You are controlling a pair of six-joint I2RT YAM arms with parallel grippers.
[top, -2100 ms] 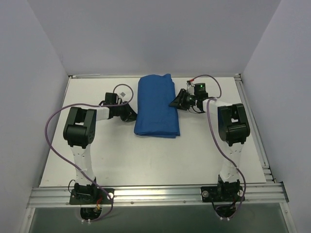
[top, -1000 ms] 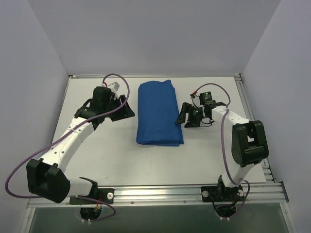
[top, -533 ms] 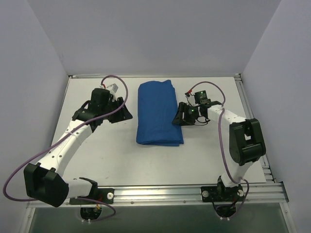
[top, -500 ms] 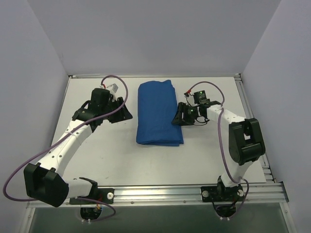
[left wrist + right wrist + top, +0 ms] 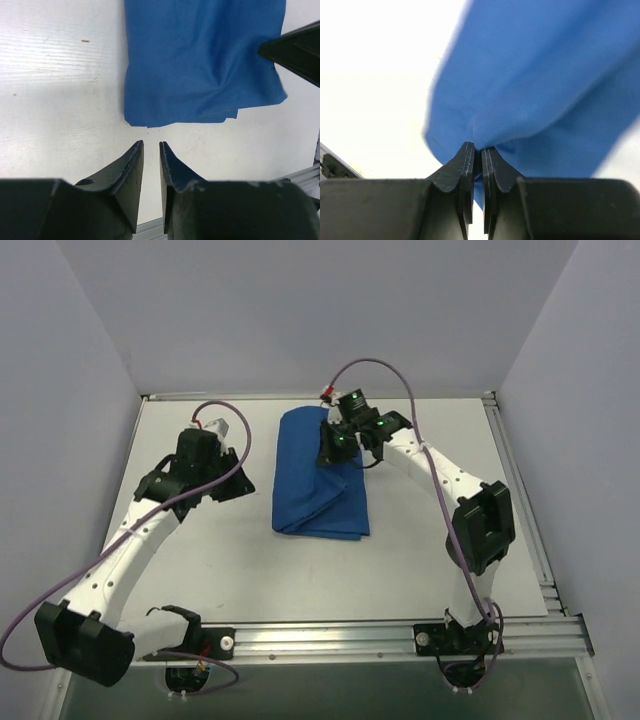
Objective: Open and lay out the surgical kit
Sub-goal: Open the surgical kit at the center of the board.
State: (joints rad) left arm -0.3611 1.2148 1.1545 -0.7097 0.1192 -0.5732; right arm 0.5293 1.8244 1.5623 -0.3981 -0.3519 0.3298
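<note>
The royal-blue cloth wrap [image 5: 315, 490] lies folded in the middle of the table. My right gripper [image 5: 331, 447] is over its far right part, shut on a pinched fold of the cloth [image 5: 545, 75] and lifting that fold toward the left; the right wrist view shows its jaws [image 5: 475, 148] clamped on blue fabric. My left gripper [image 5: 233, 487] hovers left of the wrap, shut and empty; in the left wrist view its tips [image 5: 149, 145] sit just short of the cloth's near corner [image 5: 200, 65]. The steel tray and the instruments are hidden.
The white table [image 5: 200, 560] is ringed by an aluminium rail [image 5: 320, 635] at the front and grey walls on three sides. The right arm's finger [image 5: 295, 50] shows at the right edge of the left wrist view.
My right gripper has moved from the wrap's right edge up and left over the cloth, pulling a fold with it. My left gripper has drawn back a little to the left.
</note>
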